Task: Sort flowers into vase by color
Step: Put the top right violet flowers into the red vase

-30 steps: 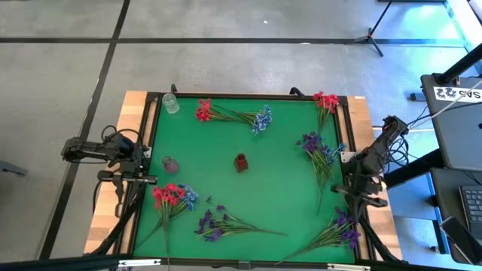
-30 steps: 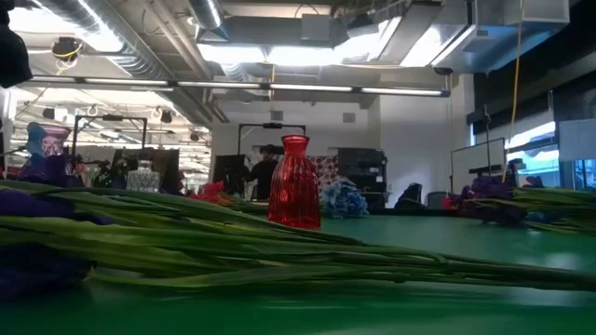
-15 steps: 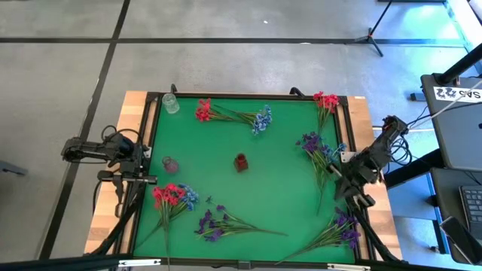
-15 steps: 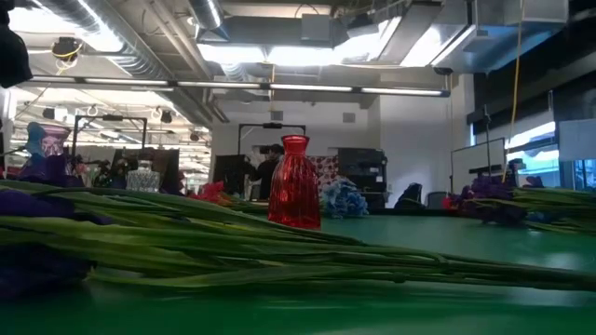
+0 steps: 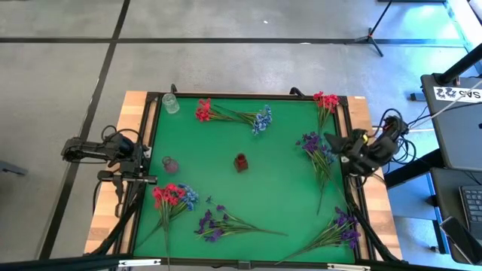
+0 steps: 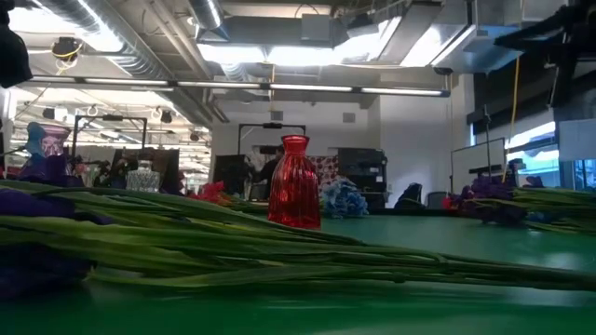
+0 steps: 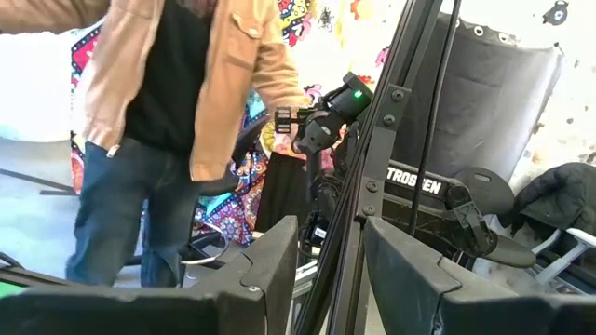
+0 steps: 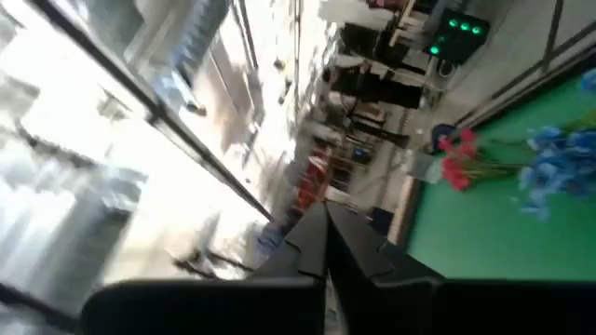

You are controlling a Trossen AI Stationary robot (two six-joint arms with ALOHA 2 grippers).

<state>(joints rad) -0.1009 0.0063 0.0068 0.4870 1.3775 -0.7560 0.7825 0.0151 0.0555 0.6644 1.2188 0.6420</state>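
Flowers lie scattered on the green table mat (image 5: 279, 188): a red and blue sprig (image 5: 230, 115) at the far side, a red one (image 5: 326, 101) at the far right, purple ones (image 5: 315, 147) at the right and along the near edge (image 5: 218, 223). A red vase (image 5: 240, 162) stands mid-table, a clear vase (image 5: 171, 103) far left, a pinkish vase (image 5: 170, 164) left. My right gripper (image 5: 330, 141) is shut and empty, raised beside the right purple sprig. My left gripper (image 7: 331, 270) waits open and empty at the table's left edge (image 5: 124, 179).
A red and blue bunch (image 5: 172, 197) lies near left, and another purple sprig (image 5: 343, 229) lies near right. In the low view, green stems (image 6: 233, 247) fill the foreground in front of the red vase (image 6: 294, 182). A person (image 7: 168, 112) stands beyond the table.
My right gripper has swung up from the table's near-right edge and turned round, from pointing toward the near side to pointing about level toward the table's far left. It has stayed shut. No flower or vase has moved.
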